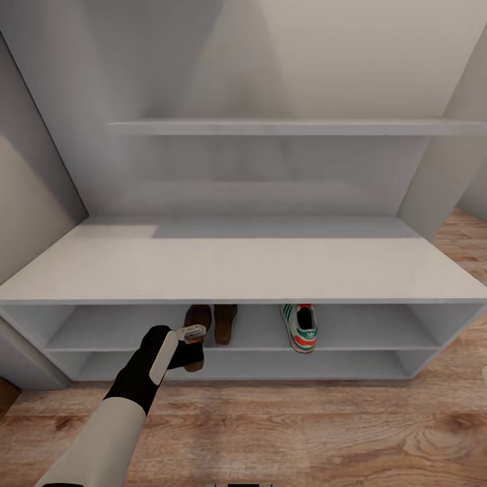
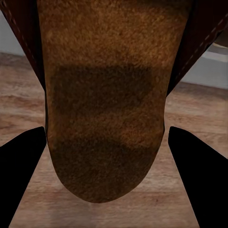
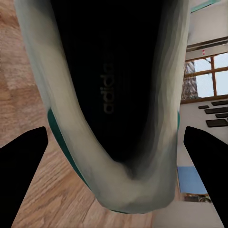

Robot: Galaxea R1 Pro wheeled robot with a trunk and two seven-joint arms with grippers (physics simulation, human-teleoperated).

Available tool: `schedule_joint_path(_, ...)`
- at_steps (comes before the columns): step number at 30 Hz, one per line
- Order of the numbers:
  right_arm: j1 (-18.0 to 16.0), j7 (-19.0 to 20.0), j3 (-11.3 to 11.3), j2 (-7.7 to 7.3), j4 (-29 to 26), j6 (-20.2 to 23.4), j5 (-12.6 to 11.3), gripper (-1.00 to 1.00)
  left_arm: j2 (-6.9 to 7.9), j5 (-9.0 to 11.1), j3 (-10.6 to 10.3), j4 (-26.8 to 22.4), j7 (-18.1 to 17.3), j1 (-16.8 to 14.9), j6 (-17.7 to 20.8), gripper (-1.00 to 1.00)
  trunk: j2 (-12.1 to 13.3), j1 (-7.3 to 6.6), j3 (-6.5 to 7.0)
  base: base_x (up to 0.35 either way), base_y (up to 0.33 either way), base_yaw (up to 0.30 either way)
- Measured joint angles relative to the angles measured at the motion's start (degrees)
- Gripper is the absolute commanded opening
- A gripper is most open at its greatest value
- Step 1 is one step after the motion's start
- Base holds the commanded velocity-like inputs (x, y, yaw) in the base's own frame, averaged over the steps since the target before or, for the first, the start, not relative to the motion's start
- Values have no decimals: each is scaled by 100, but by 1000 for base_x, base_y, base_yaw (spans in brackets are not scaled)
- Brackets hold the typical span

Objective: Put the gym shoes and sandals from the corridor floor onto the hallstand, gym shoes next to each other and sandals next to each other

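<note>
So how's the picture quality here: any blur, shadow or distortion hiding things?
Head view: soft render, wide-angle splay of the hallstand; its upper shelf shades the sandals. Left wrist view: sandal too close, banded with shadow. Right wrist view: gym shoe looms, interior nearly black.

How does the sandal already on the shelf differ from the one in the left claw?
The placed sandal lies wholly on the hallstand's upper open shelf; the held sandal hangs in the left claw at that shelf's front edge, partly overhanging it. The placed one is free of any claw; the held one is gripped. Both are dark brown and sit side by side.
</note>
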Motion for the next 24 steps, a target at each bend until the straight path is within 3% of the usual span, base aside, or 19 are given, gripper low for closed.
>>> schedule_joint_path(24, 0, 0, -7, 0, 0, 0, -2, -100, 0, -3, 0, 7, -3, 0, 0, -100, 0, 0, 0, 49, 0, 0)
